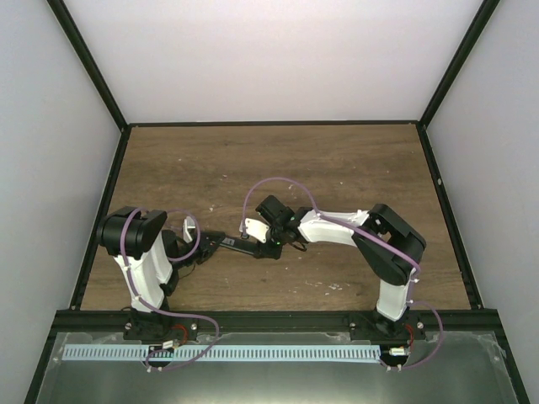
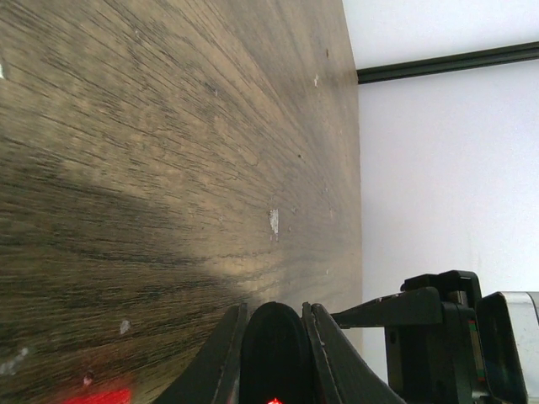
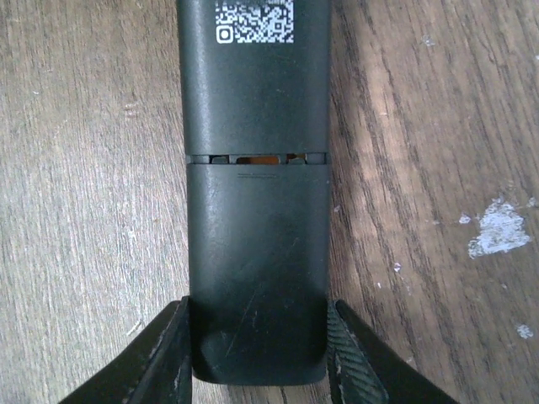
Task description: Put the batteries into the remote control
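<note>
The remote control [image 3: 257,252] faces back-up in the middle of the right wrist frame, QR label [image 3: 255,21] and battery-cover seam [image 3: 255,157] showing, over the wooden surface [image 3: 84,168]. The right end effector [image 3: 257,337] clamps its near end, one finger on each long side. At the bottom centre of the left wrist frame, the left end effector [image 2: 274,310] pinches its other end.

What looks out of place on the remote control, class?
The remote control is back up, and its battery cover leaves a slight gap at the seam, something orange showing through; it may not be seated.
</note>
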Robot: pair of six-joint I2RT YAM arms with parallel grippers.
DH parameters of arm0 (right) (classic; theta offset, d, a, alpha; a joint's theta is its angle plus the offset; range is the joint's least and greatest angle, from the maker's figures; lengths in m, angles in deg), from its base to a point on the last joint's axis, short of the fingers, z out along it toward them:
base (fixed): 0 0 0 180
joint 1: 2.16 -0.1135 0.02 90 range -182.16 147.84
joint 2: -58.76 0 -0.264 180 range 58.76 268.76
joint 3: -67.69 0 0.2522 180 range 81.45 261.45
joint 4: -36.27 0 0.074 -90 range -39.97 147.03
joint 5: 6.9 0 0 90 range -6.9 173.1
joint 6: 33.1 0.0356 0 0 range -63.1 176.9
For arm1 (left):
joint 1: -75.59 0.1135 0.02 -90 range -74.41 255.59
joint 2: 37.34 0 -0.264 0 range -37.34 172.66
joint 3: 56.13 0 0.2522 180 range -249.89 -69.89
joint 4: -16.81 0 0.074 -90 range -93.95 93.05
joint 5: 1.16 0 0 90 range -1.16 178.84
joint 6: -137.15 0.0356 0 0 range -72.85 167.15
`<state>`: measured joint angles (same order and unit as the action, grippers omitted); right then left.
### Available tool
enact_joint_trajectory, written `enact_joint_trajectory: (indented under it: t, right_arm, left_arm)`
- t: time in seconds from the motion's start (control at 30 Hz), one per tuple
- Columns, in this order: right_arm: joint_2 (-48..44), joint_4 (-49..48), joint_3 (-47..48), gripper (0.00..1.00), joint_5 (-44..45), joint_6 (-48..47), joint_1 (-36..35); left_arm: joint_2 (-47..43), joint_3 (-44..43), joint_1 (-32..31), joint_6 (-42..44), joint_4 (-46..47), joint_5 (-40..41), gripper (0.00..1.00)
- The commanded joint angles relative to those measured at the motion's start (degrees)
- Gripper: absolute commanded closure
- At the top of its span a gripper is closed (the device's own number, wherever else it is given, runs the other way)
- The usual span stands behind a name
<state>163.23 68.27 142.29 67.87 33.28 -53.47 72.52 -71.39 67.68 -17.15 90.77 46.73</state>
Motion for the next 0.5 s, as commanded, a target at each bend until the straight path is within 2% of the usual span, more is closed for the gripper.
enact_joint_trajectory:
  t: [0.0,0.27,0.47]
  right_arm:
    - [0.8,-0.8,1.4,0.65,0.7,-0.4,-0.4]
    - [0.2,-1.5,1.1,0.51,1.3,-0.7,-0.4]
    - [-1.1,-1.8,1.0,0.46,1.3,-0.8,-0.4]
  left_arm:
    - [0.8,1.1,0.0,4.1,4.2,2.2,1.00]
    - [0.6,1.1,0.0,4.1,4.2,2.2,1.00]
    - [0.5,1.2,0.0,4.1,4.2,2.3,1.00]
